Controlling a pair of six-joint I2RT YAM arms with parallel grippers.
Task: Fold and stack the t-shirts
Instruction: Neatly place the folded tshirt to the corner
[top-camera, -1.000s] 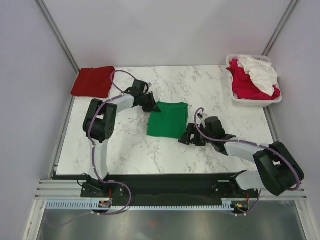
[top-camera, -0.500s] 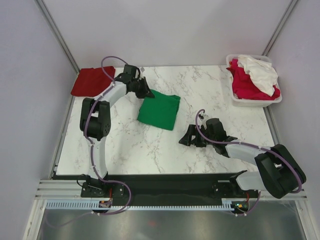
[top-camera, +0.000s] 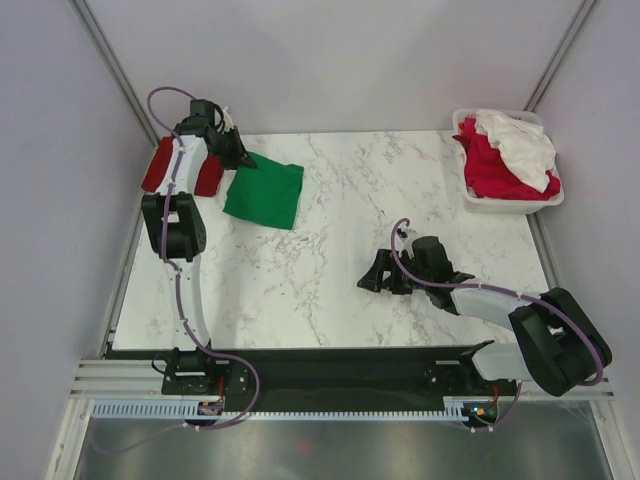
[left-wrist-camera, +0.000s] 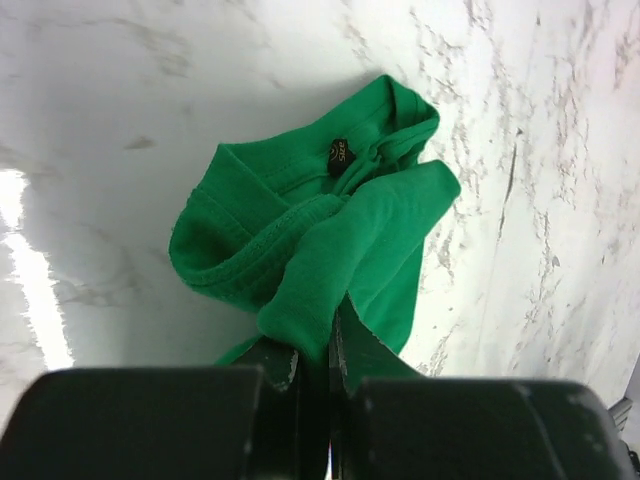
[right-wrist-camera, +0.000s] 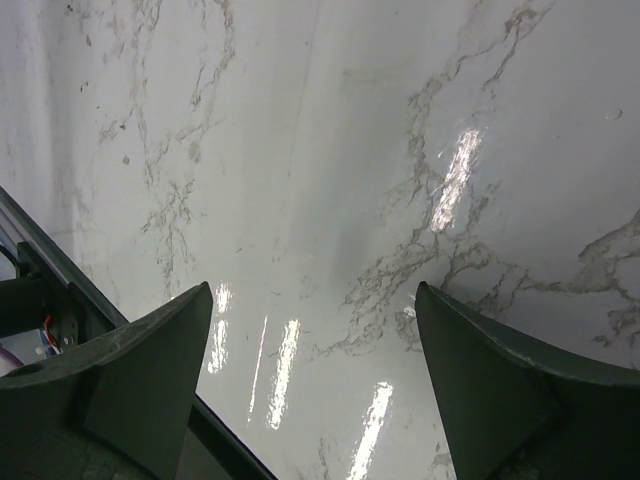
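Green t-shirt folded on tabletop, one corner pinched in closed left pincer, rest spreading beyond its tips. Dark red t-shirt just beside. Right pincer wide open, empty, well apart.

R fingers spread wide, low over marble table; dark rail at L edge.

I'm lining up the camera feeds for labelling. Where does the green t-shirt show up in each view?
Top external: green t-shirt at the far left of the marble tabletop, its corner in the left gripper.
Left wrist: centre of frame, bunched, pinched in that gripper.
Right wrist: not in it.
Shared landmark: the marble tabletop, in all three.
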